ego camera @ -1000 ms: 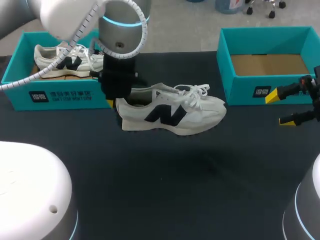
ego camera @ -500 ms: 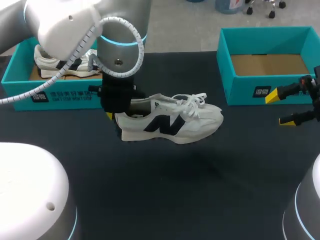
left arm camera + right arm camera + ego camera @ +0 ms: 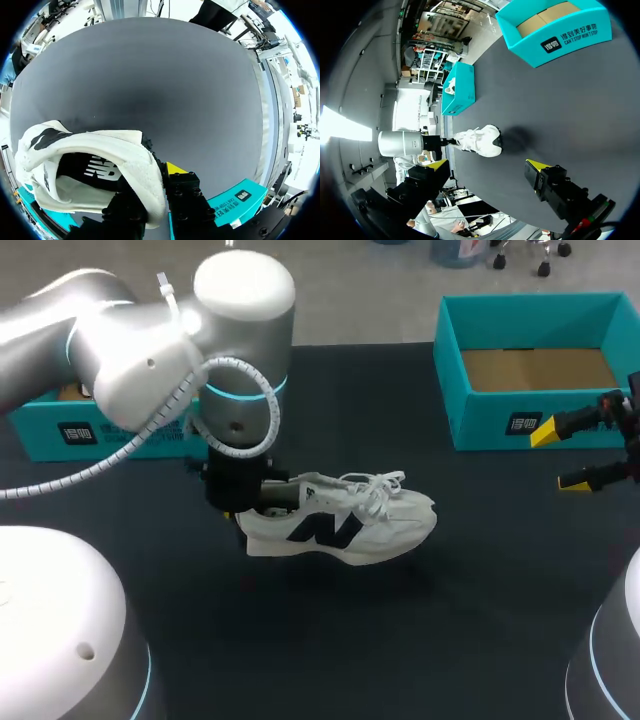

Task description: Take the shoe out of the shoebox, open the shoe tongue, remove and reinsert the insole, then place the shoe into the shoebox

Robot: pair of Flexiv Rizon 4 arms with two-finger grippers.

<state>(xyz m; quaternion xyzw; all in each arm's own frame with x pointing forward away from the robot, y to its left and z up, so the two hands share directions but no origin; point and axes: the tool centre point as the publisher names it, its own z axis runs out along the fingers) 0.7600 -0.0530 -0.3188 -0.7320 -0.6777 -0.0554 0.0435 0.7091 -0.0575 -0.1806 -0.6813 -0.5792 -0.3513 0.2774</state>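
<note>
Left gripper (image 3: 149,196) grips the shoe (image 3: 345,525) by the heel collar only. The toe end juts out beside it and may lever the shoe loose.

The light is even and falls from above. The dark tabletop (image 3: 450,640) takes it without glare. Below the shoe (image 3: 370,525) lies a soft, faint shadow. The white left arm (image 3: 130,360) shines a little.

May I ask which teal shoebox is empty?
The shoebox beside the right gripper: its cardboard floor is bare, while the other shoebox holds a white shoe.
</note>
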